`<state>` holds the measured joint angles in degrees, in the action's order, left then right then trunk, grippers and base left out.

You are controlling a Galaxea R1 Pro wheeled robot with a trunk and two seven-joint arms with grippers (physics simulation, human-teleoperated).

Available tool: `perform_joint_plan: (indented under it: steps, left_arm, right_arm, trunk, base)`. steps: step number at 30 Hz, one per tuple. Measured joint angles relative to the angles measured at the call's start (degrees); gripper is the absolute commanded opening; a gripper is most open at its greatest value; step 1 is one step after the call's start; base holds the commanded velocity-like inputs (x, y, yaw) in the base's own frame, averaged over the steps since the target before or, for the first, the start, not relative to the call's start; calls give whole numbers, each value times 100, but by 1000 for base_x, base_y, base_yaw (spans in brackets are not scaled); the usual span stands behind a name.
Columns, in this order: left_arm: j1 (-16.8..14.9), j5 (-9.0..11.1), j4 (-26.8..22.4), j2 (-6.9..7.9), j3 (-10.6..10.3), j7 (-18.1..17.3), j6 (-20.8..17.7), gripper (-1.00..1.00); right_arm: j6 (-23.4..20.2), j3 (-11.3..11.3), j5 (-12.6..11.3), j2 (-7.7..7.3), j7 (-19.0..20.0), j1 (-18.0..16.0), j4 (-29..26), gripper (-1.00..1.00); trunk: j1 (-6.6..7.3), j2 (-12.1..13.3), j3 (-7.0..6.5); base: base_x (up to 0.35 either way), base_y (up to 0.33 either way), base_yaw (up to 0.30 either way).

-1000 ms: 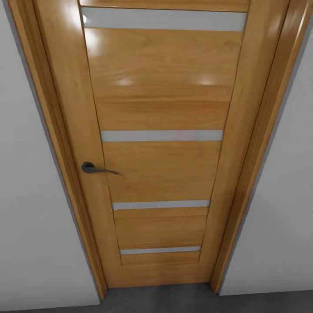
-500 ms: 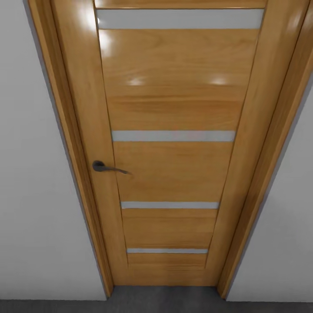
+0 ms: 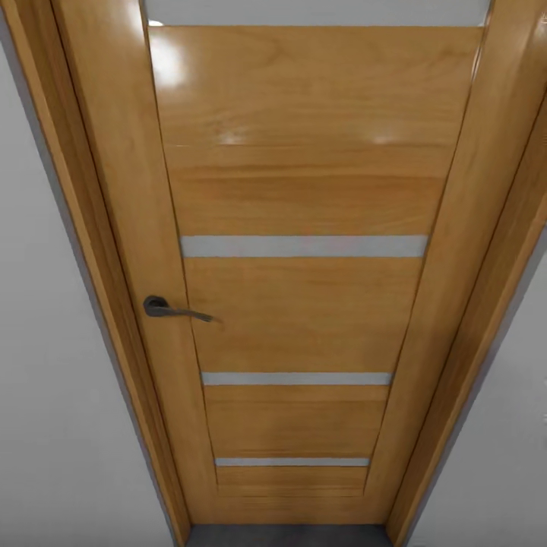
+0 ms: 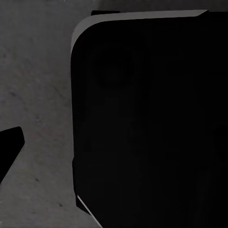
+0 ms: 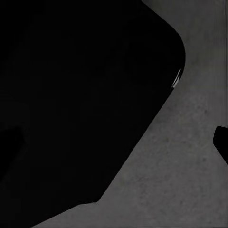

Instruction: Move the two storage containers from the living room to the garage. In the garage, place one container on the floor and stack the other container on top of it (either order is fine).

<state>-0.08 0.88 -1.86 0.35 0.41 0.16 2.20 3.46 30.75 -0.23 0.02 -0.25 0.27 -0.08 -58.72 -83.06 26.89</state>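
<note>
- White plain wall [image 3: 45,395] stands at the left of the head view, running down beside the door frame.
- Next comes the orange-brown wooden door [image 3: 304,190], glossy, with pale frosted strips [image 3: 304,245] set across it at several heights; it is shut in its frame [image 3: 99,251].
- On the door's left side sits a dark lever handle [image 3: 171,308], its lever pointing toward the door's middle.
- Right of the door the frame continues, then more white wall at the far right.
- At the very bottom of the head view, a narrow band of the floor [image 3: 289,535] shows, dark grey, at the foot of the door.
- From the left wrist view, grey speckled concrete lies below, with a large black rounded body [image 4: 152,123] of the robot covering most of it; a dark tip [image 4: 9,147] juts in at the edge. Whether the left claw is released or clenched cannot be told.
- From the right wrist view, the same grey floor [image 5: 180,166] shows beside a black rounded body [image 5: 80,95]; a dark tip at the edge is too little to tell the right claw's state.
</note>
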Motion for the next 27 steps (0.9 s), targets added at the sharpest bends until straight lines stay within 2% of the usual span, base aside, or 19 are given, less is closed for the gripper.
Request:
perform_joint_plan:
  steps: [27]
  left_arm:
    - [0, 0, 1, 0, 1, 0, 2, 100]
  right_arm:
    - [-1, 3, 15, 3, 2, 0, 0, 100]
  trunk:
    - [-1, 0, 0]
  base:
    - [0, -78, -2]
